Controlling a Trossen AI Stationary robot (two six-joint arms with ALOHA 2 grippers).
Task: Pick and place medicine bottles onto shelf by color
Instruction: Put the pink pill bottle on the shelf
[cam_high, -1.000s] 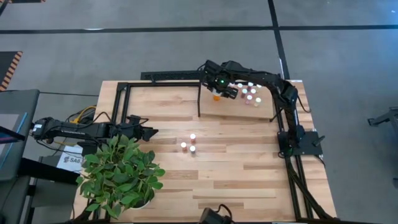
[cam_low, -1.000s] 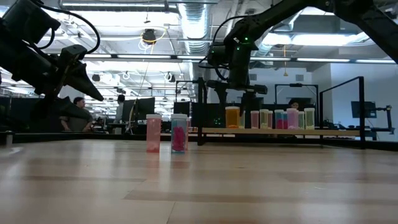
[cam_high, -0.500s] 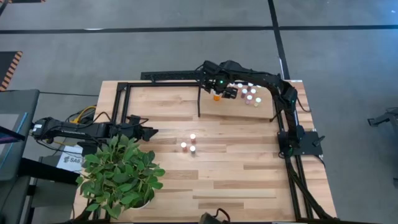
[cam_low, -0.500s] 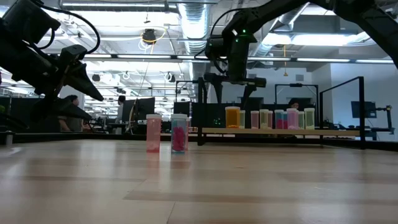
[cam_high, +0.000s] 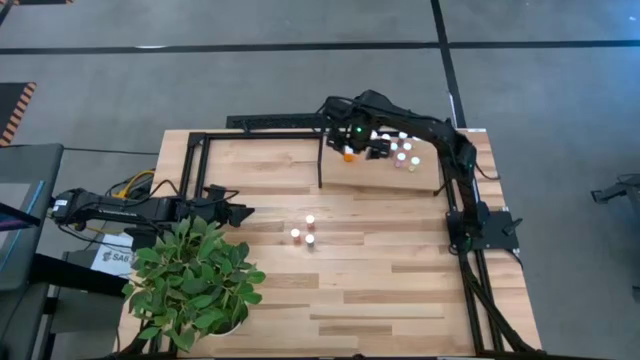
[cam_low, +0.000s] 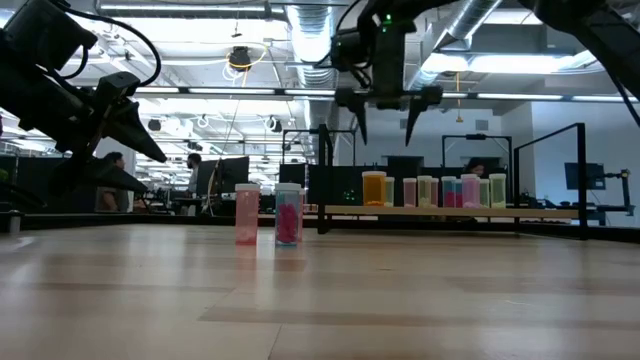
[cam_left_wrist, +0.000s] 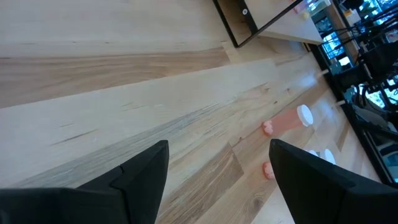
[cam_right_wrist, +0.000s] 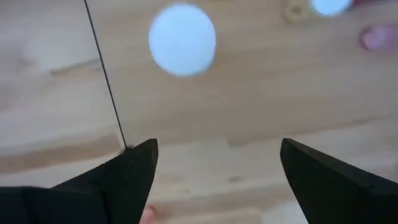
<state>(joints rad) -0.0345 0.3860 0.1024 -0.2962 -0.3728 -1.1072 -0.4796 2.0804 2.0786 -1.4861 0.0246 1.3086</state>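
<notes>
The large orange white-capped bottle stands upright on the pale shelf at its left end; it also shows in the low view. Several small vials stand in a row on the shelf. Three vials stand on the tabletop's middle. My right gripper is open and empty, pointing down above the orange bottle, whose white cap shows in the right wrist view. My left gripper is open and empty above the table's left part.
A potted green plant stands at the near left, close beside my left arm. Black frame bars edge the table's far and left sides. Bare tabletop lies between the three vials and the shelf.
My right gripper has risen up and sideways from just above the orange bottle, which stays upright on the shelf.
</notes>
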